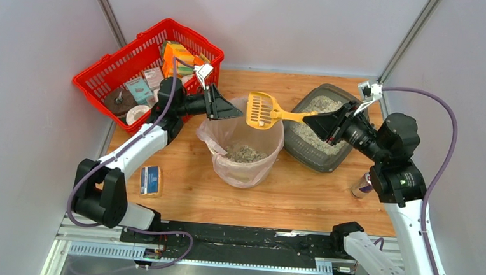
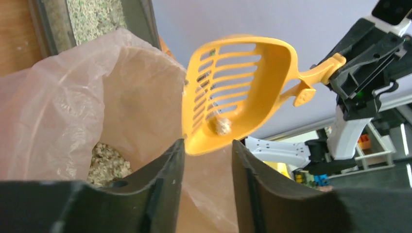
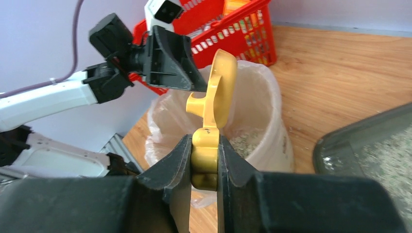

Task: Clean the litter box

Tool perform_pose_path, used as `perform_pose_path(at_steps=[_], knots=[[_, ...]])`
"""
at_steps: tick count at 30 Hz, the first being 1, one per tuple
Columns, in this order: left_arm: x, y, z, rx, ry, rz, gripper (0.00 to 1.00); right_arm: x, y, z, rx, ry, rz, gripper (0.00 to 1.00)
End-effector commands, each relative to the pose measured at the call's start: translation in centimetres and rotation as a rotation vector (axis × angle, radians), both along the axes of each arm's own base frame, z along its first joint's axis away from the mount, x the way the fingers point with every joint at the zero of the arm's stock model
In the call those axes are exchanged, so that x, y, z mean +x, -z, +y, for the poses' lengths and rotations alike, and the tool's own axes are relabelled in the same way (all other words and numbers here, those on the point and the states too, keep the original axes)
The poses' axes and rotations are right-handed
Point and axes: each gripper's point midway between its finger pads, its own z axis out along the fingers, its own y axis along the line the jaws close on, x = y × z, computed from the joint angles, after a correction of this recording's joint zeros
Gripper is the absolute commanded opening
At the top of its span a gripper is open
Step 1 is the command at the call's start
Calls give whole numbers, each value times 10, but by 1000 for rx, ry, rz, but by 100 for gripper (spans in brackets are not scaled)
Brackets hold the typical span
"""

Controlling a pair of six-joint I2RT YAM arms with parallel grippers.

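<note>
Litter box below right gripper, yellow scoop pinched, over bin

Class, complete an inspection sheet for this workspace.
Surface: wooden table.
Job's things: litter box far right, holding litter; yellow scoop, one clump inside, over lined bin.
Clutter: red basket of packets; blue packet by left arm; can by right arm.
Grippers: left gripper jaws apart near scoop head; right gripper shut on scoop handle.
Cables: purple cables loop off both arms.
Surroundings: grey walls; metal rail at near edge.
</note>
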Motion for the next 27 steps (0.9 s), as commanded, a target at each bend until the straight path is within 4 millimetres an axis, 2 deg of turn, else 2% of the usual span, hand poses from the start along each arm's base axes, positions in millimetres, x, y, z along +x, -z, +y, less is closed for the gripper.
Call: perform_pose_path(at_steps=[1, 3, 13, 16, 22, 25, 27], knots=[[-1, -12, 5, 70, -7, -111, 68, 0, -17, -19, -72, 101, -86, 0], [-1, -7, 9, 131, -20, -141, 69, -4, -19, -24, -113, 110, -96, 0], [-8, -32, 34, 253, -171, -383, 72, -27, -18, -24, -278, -1, -99, 0], [-6, -31, 38, 276, -207, -396, 72, -30, -16, -25, -294, -5, -91, 0], [-3, -33, 46, 312, -261, -416, 72, -15, -16, -33, -254, 101, -72, 0], [-1, -36, 57, 349, -334, -445, 71, -3, -32, -48, -189, 243, -74, 0], [-1, -36, 63, 370, -368, -467, 71, 1, -51, -62, -125, 354, -117, 0]])
